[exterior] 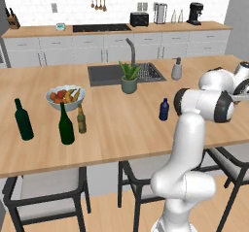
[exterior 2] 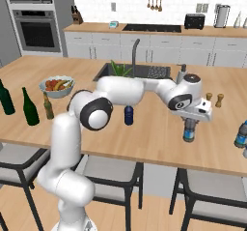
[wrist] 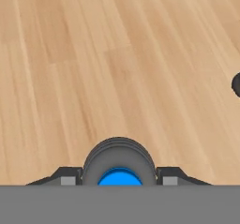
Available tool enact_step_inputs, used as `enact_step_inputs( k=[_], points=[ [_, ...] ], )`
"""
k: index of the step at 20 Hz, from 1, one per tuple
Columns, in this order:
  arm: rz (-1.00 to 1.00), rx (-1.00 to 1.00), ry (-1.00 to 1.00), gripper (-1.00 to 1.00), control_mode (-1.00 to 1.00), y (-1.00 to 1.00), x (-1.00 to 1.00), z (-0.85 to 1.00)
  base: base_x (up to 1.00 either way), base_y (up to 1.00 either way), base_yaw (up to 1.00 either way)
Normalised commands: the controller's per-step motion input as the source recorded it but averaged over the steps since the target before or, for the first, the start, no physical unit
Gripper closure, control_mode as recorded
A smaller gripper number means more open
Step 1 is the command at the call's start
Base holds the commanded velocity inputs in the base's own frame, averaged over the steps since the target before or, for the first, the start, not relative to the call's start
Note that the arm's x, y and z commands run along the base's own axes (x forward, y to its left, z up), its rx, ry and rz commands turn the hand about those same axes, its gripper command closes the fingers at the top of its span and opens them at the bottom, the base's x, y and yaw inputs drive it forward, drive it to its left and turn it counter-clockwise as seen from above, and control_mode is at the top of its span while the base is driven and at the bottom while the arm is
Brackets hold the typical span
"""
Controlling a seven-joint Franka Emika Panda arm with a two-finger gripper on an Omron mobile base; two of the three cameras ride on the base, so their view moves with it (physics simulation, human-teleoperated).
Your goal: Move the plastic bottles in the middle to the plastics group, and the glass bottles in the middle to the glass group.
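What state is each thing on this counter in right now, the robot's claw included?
gripper: shut on the blue-capped bottle.
blue-capped bottle: upright, held at its top.
dark-blue bottle: upright, untouched, mid-counter.
amber bottle: upright beside a green wine bottle.
green wine bottles: both upright.
pale bottle: upright, at the counter's right end.
fruit bowl: holding fruit.

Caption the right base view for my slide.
Gripper closed on a small greyish bottle at the counter's right side; the dark-blue bottle stands mid-counter beside the arm.
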Motion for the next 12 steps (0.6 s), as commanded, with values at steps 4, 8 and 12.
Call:
enact_step_inputs(
  k=[4, 8, 12],
  points=[
    [-0.1, 0.01, -0.05, 1.0, -1.0, -0.59, 0.0, 0.13, 0.0, 0.0, 0.0],
    [-0.1, 0.0, -0.11, 1.0, -1.0, -0.55, 0.0, 0.0, 0.0, 0.0, 0.0],
    [-0.08, 0.0, -0.09, 1.0, -1.0, -0.4, 0.0, 0.0, 0.0, 0.0, 0.0]
  ],
)
